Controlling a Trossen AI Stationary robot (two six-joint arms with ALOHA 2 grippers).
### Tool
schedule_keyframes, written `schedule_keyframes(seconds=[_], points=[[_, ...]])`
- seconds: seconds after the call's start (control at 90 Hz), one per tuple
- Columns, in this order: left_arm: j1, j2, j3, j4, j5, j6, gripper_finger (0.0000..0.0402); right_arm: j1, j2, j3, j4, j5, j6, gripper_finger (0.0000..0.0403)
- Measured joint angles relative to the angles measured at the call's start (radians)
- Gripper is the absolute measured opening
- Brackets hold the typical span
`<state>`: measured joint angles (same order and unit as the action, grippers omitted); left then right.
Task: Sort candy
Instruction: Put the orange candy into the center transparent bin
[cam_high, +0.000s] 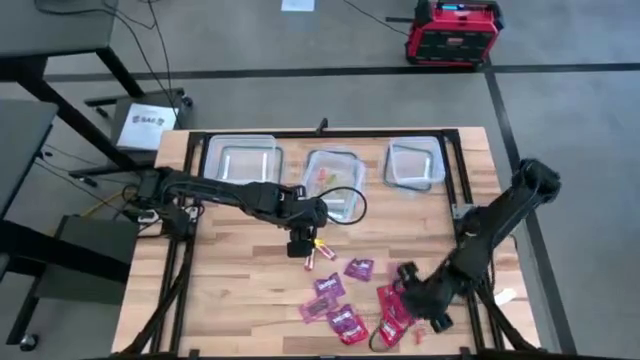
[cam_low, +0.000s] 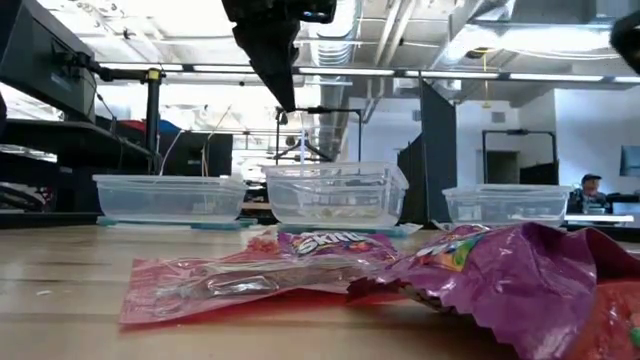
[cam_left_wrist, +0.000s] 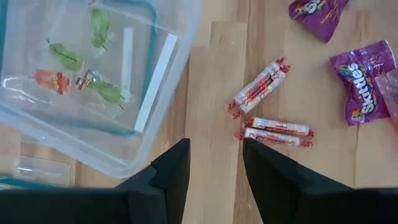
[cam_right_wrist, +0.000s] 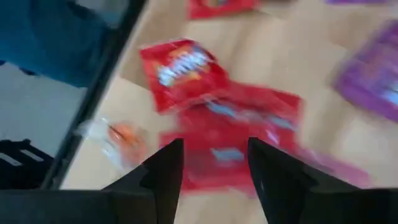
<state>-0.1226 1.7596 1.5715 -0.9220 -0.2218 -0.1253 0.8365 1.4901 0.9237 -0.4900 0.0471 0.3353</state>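
The candy lies on the near half of the wooden table: purple packets (cam_high: 358, 268) (cam_left_wrist: 367, 81), red packets (cam_high: 390, 305) (cam_right_wrist: 183, 68) and three small white rolls (cam_left_wrist: 273, 130). My left gripper (cam_high: 303, 243) (cam_left_wrist: 214, 168) hangs open above bare wood, between the middle clear container (cam_left_wrist: 93, 81) and the rolls, and touches nothing. My right gripper (cam_high: 415, 290) (cam_right_wrist: 214, 168) is open over a red packet (cam_right_wrist: 249, 137) at the near right. I cannot tell whether it touches the packet. The middle container holds a few green and orange sweets (cam_left_wrist: 65, 56).
Three clear containers stand in a row along the far edge (cam_high: 240, 160) (cam_high: 335, 175) (cam_high: 415, 163). A small clear-wrapped orange sweet (cam_right_wrist: 118, 137) lies by the table's near edge. A black frame (cam_high: 460, 190) runs around the tabletop. Bare wood shows at the near left (cam_high: 220, 290).
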Motion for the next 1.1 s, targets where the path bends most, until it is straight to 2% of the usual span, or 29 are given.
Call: schedule_keyframes(seconds=[0.1, 0.333, 0.456, 0.7, 0.778, 0.911, 1.1], points=[[0.000, 0.000, 0.000, 0.000, 0.000, -0.001, 0.0133, 0.035, 0.072, 0.002, 0.087, -0.013, -0.020, 0.0151], [0.000, 0.000, 0.000, 0.001, 0.000, 0.000, 0.0134, 0.068, 0.163, 0.038, 0.094, -0.022, -0.022, 0.0143], [0.000, 0.000, 0.000, 0.000, 0.000, -0.001, 0.0133, 0.074, 0.167, 0.038, 0.103, -0.050, -0.020, 0.0139], [0.000, 0.000, 0.000, 0.001, 0.000, -0.002, 0.0133, 0.114, 0.167, 0.039, 0.094, -0.233, 0.030, 0.0131], [0.000, 0.000, 0.000, 0.002, 0.000, 0.002, 0.0133, 0.127, 0.167, 0.039, 0.098, -0.238, 0.026, 0.0131], [0.000, 0.000, 0.000, 0.022, 0.000, 0.008, 0.0133, 0.122, 0.181, 0.039, 0.111, -0.181, -0.038, 0.0131], [-0.002, 0.000, -0.001, 0.020, 0.001, 0.012, 0.0133, 0.079, 0.211, 0.040, 0.115, -0.272, -0.037, 0.0131]])
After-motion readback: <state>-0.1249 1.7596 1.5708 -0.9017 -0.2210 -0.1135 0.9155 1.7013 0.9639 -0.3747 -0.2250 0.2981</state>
